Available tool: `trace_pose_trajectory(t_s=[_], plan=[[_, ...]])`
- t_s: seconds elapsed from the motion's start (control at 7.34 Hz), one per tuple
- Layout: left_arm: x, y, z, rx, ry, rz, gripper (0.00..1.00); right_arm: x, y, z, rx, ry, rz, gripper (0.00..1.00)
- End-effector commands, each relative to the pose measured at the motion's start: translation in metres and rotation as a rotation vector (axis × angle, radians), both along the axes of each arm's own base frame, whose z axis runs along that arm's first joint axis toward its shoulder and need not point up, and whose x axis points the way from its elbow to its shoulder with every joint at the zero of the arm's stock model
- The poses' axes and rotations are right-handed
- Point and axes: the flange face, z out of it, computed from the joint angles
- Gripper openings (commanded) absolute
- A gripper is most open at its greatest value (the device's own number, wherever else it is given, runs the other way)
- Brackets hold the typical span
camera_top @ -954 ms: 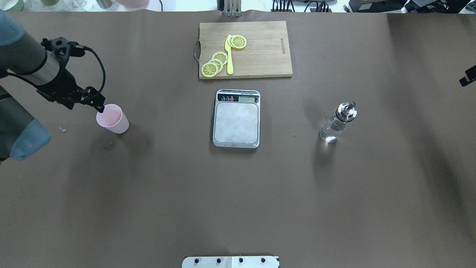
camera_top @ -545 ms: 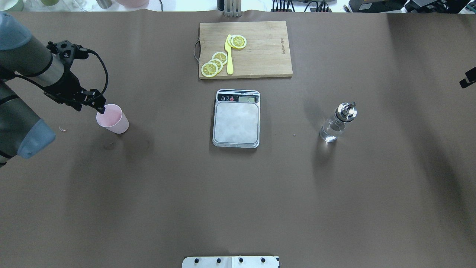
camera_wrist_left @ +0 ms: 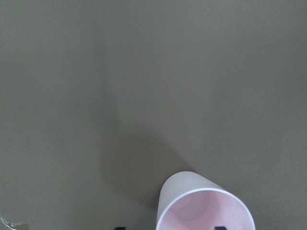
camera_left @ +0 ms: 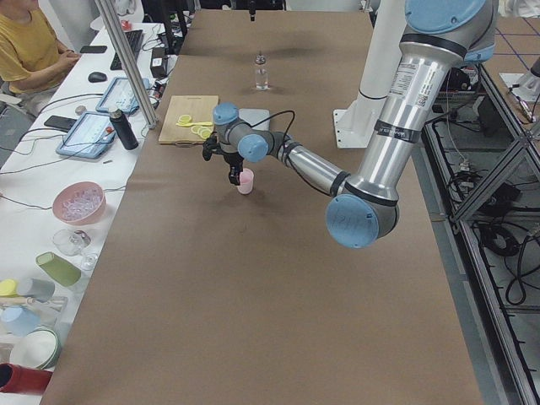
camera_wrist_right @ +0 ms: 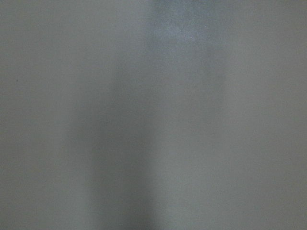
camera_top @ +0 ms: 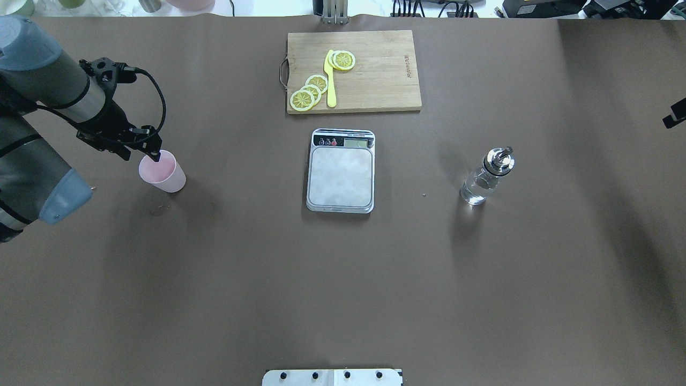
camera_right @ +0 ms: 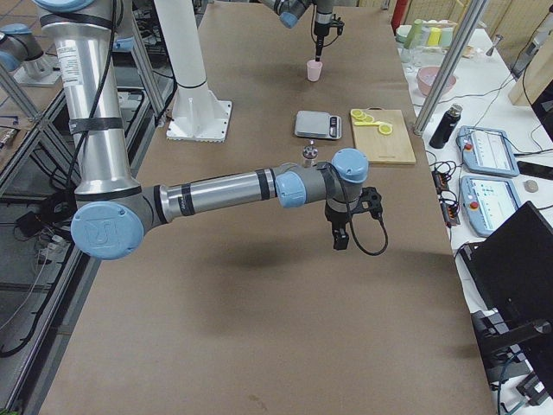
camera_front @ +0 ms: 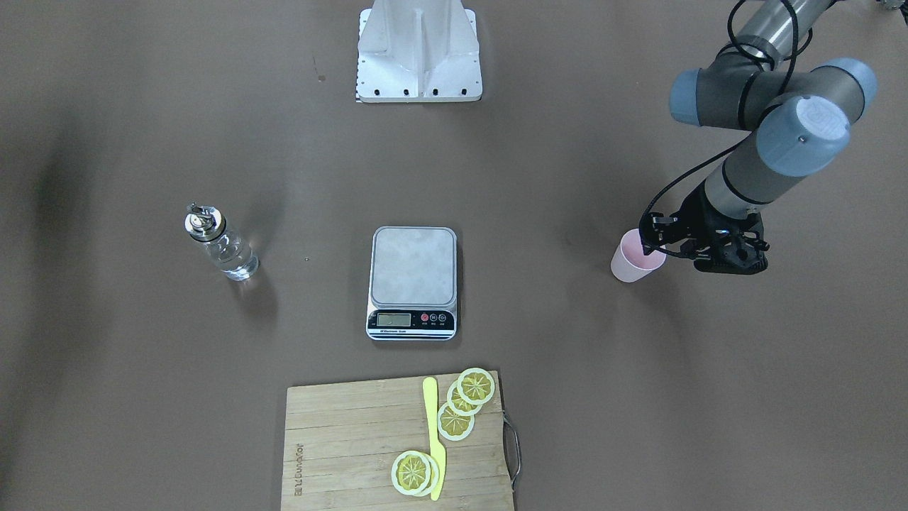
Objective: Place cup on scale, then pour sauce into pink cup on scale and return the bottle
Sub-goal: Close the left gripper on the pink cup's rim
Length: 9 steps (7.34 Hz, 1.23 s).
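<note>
I am holding the left gripper point(camera_top: 155, 156) low, fingers down and parted; the right gripper point(camera_right: 340, 240) is hanging fingers-down, grip unreadable.

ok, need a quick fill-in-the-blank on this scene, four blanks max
The cup stands on the ___, not on the scale.
The left gripper is at the ___'s rim.
The bottle stands ___, across the scale from the cup.
The lemon slices lie on the wooden ___.
Missing: table; cup; upright; cutting board.
</note>
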Motion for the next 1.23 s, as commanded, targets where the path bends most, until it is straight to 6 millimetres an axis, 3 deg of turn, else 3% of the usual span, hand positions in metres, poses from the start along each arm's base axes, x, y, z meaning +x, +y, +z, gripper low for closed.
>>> trace_pose_trajectory(t_s=[0.0, 0.54, 0.82, 1.09], plan=[[0.004, -0.001, 0.005, -0.007, -0.007, 0.006, 0.65, 0.000, 0.000, 0.000, 0.000, 0.000, 0.000, 1.00], [0.017, 0.001, 0.026, 0.008, 0.003, 0.027, 0.60, -0.001, 0.000, 0.000, -0.001, 0.001, -0.001, 1.00], [0.022, 0.004, 0.024, 0.009, 0.005, 0.037, 0.50, -0.001, 0.000, 0.002, -0.003, 0.001, -0.001, 1.00], [0.021, 0.006, 0.018, 0.020, 0.014, 0.037, 0.03, -0.002, 0.000, 0.002, -0.003, 0.002, -0.003, 1.00]])
